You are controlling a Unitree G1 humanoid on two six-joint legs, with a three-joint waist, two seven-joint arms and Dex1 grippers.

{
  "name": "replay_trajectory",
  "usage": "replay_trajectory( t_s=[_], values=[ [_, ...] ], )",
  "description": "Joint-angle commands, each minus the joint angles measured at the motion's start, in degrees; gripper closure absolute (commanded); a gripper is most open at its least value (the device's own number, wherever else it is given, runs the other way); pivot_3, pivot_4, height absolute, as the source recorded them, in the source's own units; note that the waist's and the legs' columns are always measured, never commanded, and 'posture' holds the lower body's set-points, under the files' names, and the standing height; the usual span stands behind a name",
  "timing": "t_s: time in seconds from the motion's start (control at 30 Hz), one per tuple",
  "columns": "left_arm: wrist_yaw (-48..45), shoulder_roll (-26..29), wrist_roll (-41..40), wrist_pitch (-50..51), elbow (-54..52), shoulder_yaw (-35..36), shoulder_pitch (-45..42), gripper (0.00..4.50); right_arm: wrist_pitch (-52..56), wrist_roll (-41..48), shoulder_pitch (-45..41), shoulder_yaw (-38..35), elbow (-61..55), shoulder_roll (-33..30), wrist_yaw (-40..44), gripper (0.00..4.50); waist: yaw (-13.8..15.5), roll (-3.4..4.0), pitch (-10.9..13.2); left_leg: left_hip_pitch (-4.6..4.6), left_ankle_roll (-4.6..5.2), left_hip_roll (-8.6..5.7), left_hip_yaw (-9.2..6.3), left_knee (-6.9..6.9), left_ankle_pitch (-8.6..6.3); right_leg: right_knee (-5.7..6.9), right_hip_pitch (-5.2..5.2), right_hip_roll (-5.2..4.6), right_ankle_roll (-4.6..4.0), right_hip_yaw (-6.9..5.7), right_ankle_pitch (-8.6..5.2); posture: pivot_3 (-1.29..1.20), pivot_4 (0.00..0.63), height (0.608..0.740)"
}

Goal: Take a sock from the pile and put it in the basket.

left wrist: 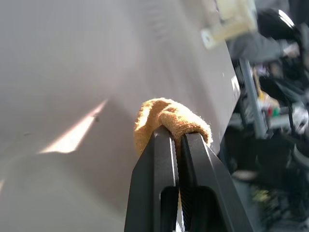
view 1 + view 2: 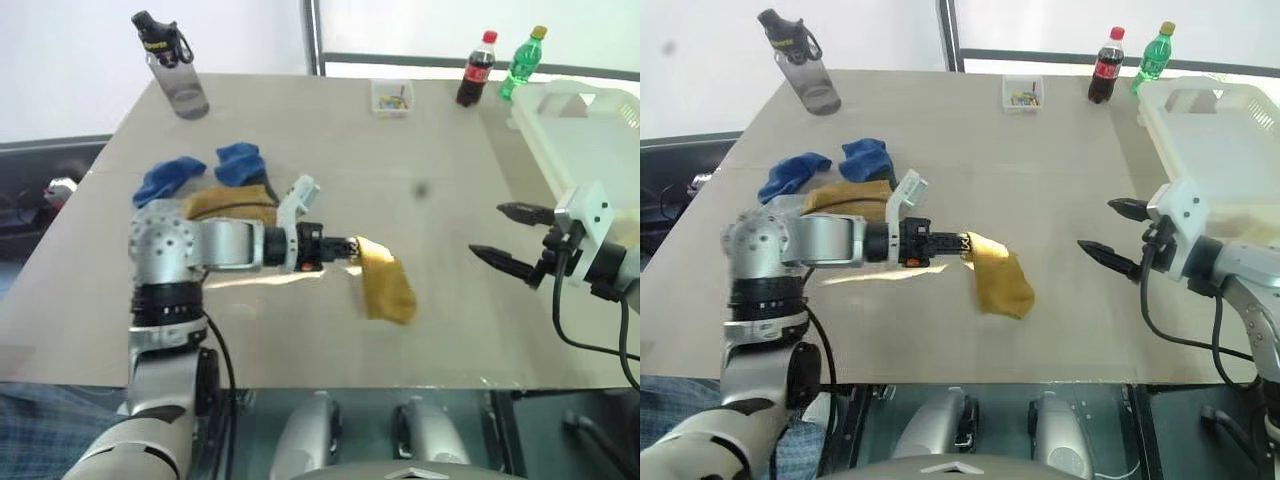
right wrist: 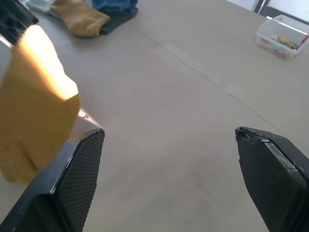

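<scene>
At centre of the surface (image 2: 420,320), the left end effector (image 2: 352,250) is clenched on a mustard sock (image 2: 385,285) hanging above it. Pile (image 2: 215,185) at ten o'clock. Basket (image 2: 590,135) at two o'clock, contents unclear. Right end effector (image 2: 512,240) gapes wide, released.

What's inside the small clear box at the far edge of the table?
The small clear box holds a few small colourful bits, mostly yellow, low on its floor. What they are can't be made out. It has no visible lid.
</scene>
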Motion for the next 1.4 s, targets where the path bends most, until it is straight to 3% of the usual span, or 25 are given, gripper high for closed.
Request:
replay_trajectory(
  t_s=[0.03,0.17,0.27,0.33,0.5,0.67,0.83,0.93,1.03,1.13,1.2,1.27,1.3,1.4],
  values=[
    [-15.8,6.4,4.96,-0.2,-9.08,-6.16,-2.66,4.4,-0.43,0.46,-0.51,-1.28,-0.99,-0.29,-0.45,0.0,-0.03,0.0,0.0,0.02,-0.01,-0.01,0.0,0.0,0.01,0.01,0.01,0.06,0.0,0.0,0.0,0.0,0.15,0.74],
    [-38.59,18.11,18.8,-10.26,-16.04,-17.54,-5.56,4.4,-0.61,0.36,-0.86,-1.02,-0.88,0.02,-0.7,0.0,-0.17,0.01,0.02,0.01,-0.01,0.0,0.02,-0.04,0.01,0.01,-0.02,0.28,0.0,0.04,-0.01,0.0,0.15,0.74],
    [-56.05,26.42,38.12,-28.68,-15.95,-29.63,-8.91,4.4,-0.85,0.24,-0.99,-0.81,-0.84,0.29,-0.86,0.0,-0.16,0.05,0.01,0.06,-0.02,0.0,0.08,-0.09,0.01,-0.02,-0.02,0.32,-0.01,0.03,-0.01,0.0,0.15,0.74],
    [-63.8,28.92,50.67,-41.91,-13.33,-35.43,-11.15,4.4,-0.95,0.25,-0.91,-0.84,-0.96,0.45,-1.01,0.0,-0.05,0.07,0.03,0.08,-0.01,0.01,0.15,-0.12,0.01,-0.03,-0.02,0.38,-0.02,0.01,-0.01,0.0,0.15,0.74],
    [-68.8,24.01,67.56,-69.2,-4.07,-35.35,-12.74,4.4,-0.74,0.55,0.23,-1.48,-1.97,0.65,-1.52,0.0,0.2,0.03,0.05,-0.1,0.09,0.01,0.12,-0.11,-0.03,-0.11,-0.1,0.39,-0.02,0.06,-0.01,0.0,0.15,0.74],
    [-72.86,21.5,76.0,-83.28,1.01,-33.88,-13.08,4.4,-0.52,0.92,1.0,-2.08,-2.63,0.53,-1.83,0.0,-0.07,-0.04,0.09,-0.2,0.22,0.03,0.12,-0.11,-0.11,-0.22,-0.15,0.36,-0.01,0.13,-0.01,0.0,0.15,0.74],
    [-80.52,20.92,73.76,-83.96,-0.99,-31.84,-12.54,4.4,-0.42,1.15,1.1,-2.2,-2.83,0.49,-2.14,0.0,-0.12,-0.03,0.1,-0.19,0.27,0.06,0.13,-0.11,-0.13,-0.2,-0.17,0.4,0.0,0.06,-0.01,0.0,0.15,0.74],
    [-76.94,13.89,60.47,-67.7,-1.74,-24.68,-16.87,4.4,-0.5,1.13,1.0,-2.04,-2.69,0.52,-2.33,0.0,0.26,-0.08,0.12,-0.25,0.3,0.07,0.04,-0.01,-0.15,-0.17,-0.15,0.35,0.01,0.03,-0.02,0.0,0.15,0.74],
    [-68.22,11.82,72.12,-62.05,9.75,-27.58,-21.17,4.4,-0.44,1.22,0.8,-2.0,-2.7,0.5,-2.56,0.0,0.42,-0.17,0.17,-0.28,0.41,0.04,-0.04,0.15,-0.21,-0.13,-0.08,0.35,0.09,-0.08,-0.05,0.0,0.15,0.74],
    [-66.61,12.98,74.64,-50.52,13.66,-31.36,-19.51,4.4,-0.48,1.21,0.65,-1.9,-2.68,0.53,-2.73,0.0,-0.72,-0.06,0.11,-0.12,0.43,-0.01,0.07,0.12,-0.22,-0.04,-0.03,0.36,0.15,-0.05,-0.08,0.0,0.15,0.74],
    [-73.39,19.73,77.49,-53.02,5.44,-37.67,-10.73,4.4,-0.47,1.22,0.7,-1.86,-2.82,0.6,-2.9,0.0,-1.57,-0.05,0.11,-0.05,0.42,0.02,0.1,-0.03,-0.22,0.05,-0.16,0.46,0.16,0.12,-0.1,0.0,0.15,0.74],
    [-79.84,25.53,75.23,-54.35,-5.53,-39.39,-3.14,4.4,-0.47,1.32,1.12,-2.13,-3.1,0.56,-2.9,0.0,-2.63,-0.04,0.12,-0.07,0.36,0.05,0.09,-0.18,-0.19,0.03,-0.38,0.61,0.14,0.53,-0.1,0.0,0.15,0.74],
    [-81.4,26.51,72.54,-53.75,-9.73,-37.98,-1.09,4.4,-0.42,1.38,1.36,-2.31,-3.25,0.5,-2.9,0.0,-2.7,-0.15,0.23,-0.07,0.35,0.04,0.0,-0.23,-0.19,0.02,-0.44,0.69,0.13,0.86,-0.09,0.0,0.15,0.74],
    [-76.96,21.17,66.17,-44.65,-11.45,-31.61,-2.15,4.4,-0.23,1.52,1.7,-2.67,-3.47,0.31,-2.88,0.0,-0.61,-0.26,0.3,-0.53,0.33,0.07,-0.13,-0.07,-0.19,0.01,-0.78,0.48,0.13,0.79,-0.09,0.0,0.15,0.74]
  ],
)
